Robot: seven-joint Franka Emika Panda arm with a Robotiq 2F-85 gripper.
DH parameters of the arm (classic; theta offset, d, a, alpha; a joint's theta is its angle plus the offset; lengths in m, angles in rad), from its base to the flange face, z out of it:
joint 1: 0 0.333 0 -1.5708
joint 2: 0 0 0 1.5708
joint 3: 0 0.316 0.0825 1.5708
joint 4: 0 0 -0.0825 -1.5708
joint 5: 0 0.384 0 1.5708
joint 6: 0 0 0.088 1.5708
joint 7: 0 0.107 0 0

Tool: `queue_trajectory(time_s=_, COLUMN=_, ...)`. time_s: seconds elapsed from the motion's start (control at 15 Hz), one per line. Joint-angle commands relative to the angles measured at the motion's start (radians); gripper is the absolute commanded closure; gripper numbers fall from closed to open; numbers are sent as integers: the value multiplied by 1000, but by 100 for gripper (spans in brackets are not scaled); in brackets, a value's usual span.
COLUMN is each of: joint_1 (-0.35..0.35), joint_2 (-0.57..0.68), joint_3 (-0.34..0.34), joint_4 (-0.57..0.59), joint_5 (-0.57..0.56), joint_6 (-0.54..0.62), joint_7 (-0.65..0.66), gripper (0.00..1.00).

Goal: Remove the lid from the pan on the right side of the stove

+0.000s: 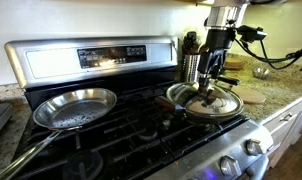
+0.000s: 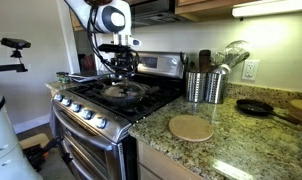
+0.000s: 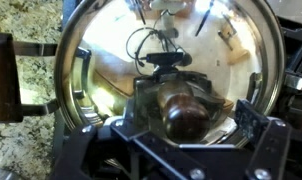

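Observation:
The shiny silver lid (image 1: 224, 104) sits on the black pan (image 1: 204, 118) on the right side of the stove (image 1: 101, 55); only the pan's dark rim shows under it. My gripper (image 1: 208, 88) has come straight down over the lid's centre. In the wrist view the lid (image 3: 111, 60) fills the frame and its dark knob (image 3: 186, 118) lies between my two fingers (image 3: 194, 112), which stand apart on either side of it with gaps. An exterior view also shows the gripper (image 2: 119, 76) over the lid (image 2: 121, 93).
A shiny silver frying pan (image 1: 76, 108) sits on the stove's left burners. A steel utensil holder (image 2: 203, 87) stands beside the stove. On the granite counter lie a round cork trivet (image 2: 191, 128) and another dark pan (image 2: 256, 107).

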Motion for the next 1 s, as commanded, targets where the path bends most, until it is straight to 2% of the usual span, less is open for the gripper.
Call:
queue_trajectory(time_s=0.0, joint_1=-5, joint_2=67, joint_3=-7, joint_4=43, joint_5=-37, joint_6=33, joint_7=37, gripper=0)
queue_trajectory(time_s=0.13, joint_1=-5, joint_2=90, joint_3=-9, joint_4=62, joint_5=-37, joint_6=19, joint_7=43, gripper=0)
queue_trajectory(time_s=0.2, joint_1=-4, joint_2=94, joint_3=-10, joint_4=72, joint_5=-30, joint_6=-5, joint_7=45, gripper=13)
queue_trajectory(time_s=0.4, joint_1=-2, joint_2=89, joint_3=-7, joint_4=86, joint_5=-14, joint_6=-48, joint_7=51, gripper=25)
queue_trajectory(time_s=0.47, joint_1=-2, joint_2=85, joint_3=-7, joint_4=94, joint_5=-13, joint_6=-68, joint_7=59, gripper=44)
queue_trajectory(time_s=0.6, joint_1=-1, joint_2=81, joint_3=-8, joint_4=109, joint_5=-23, joint_6=-107, joint_7=84, gripper=52)
queue_trajectory(time_s=0.87, joint_1=0, joint_2=78, joint_3=-7, joint_4=133, joint_5=-31, joint_6=-162, joint_7=116, gripper=79)
queue_trajectory(time_s=0.93, joint_1=1, joint_2=78, joint_3=-7, joint_4=135, joint_5=-33, joint_6=-171, joint_7=120, gripper=79)
